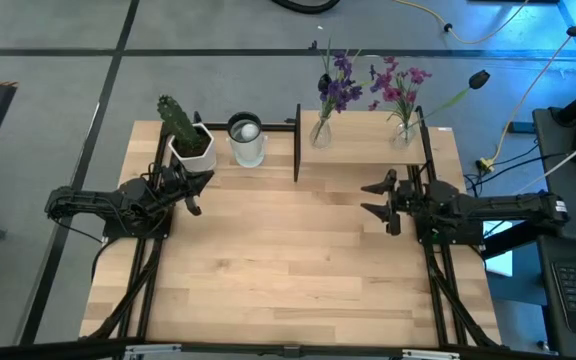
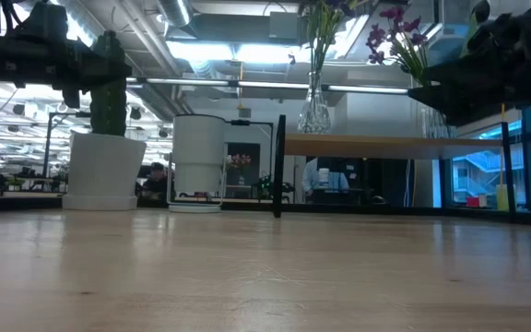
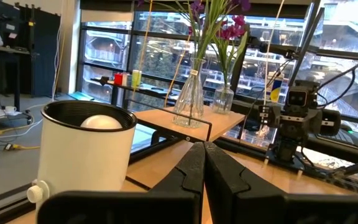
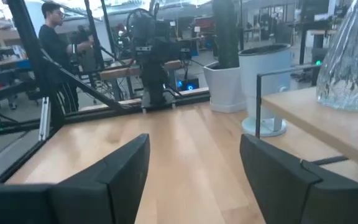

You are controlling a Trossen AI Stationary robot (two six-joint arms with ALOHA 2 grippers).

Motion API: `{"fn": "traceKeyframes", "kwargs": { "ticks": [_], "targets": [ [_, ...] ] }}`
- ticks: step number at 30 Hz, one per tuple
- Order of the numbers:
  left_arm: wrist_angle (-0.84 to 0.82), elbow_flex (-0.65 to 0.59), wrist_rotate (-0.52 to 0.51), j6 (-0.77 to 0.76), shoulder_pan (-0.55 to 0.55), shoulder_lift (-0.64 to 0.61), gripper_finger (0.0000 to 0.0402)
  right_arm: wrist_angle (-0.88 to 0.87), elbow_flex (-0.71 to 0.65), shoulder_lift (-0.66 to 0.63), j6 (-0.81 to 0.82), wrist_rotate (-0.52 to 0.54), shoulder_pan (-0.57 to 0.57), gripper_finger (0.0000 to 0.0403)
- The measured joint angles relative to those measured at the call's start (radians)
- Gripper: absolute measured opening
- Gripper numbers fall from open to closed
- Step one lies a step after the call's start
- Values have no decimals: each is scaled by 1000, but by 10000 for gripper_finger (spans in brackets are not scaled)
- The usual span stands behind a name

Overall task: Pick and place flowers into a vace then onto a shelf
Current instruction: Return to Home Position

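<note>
The right gripper point(image 1: 376, 200) hangs empty over the table, fingers spread wide. Just beside it stands the shelf point(image 1: 368, 152), carrying the flowers point(image 1: 340, 88) in two glass vases point(image 1: 320, 131). The left gripper point(image 1: 194, 196), fingers pressed together, hovers beside the cactus pot point(image 1: 194, 150).

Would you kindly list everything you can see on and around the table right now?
flowers: two bunches, darker violet and pinker, one in each vase
vases: two, clear glass, on the shelf
shelf: one, light wood on black posts, table's far edge
cactus: one, green, in a white pot, far left
container: one, white, between cactus and shelf
table: one, light wood
people: at least two, one in a dark top, in the room beyond
left tool: shut, near the cactus pot
right tool: open, before the shelf
</note>
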Motion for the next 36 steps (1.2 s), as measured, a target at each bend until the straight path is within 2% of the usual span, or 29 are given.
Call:
{"fn": "traceKeyframes", "kwargs": {
  "ticks": [13,24,36],
  "targets": [
    [0,0,0,0,0,0,4,-100,0,-42,37,0,0,252],
    [0,0,0,0,0,0,4,-315,0,-358,34,0,0,252],
    [3,0,-4,0,0,1,4,-363,0,-359,39,6,0,252]
  ]
}}
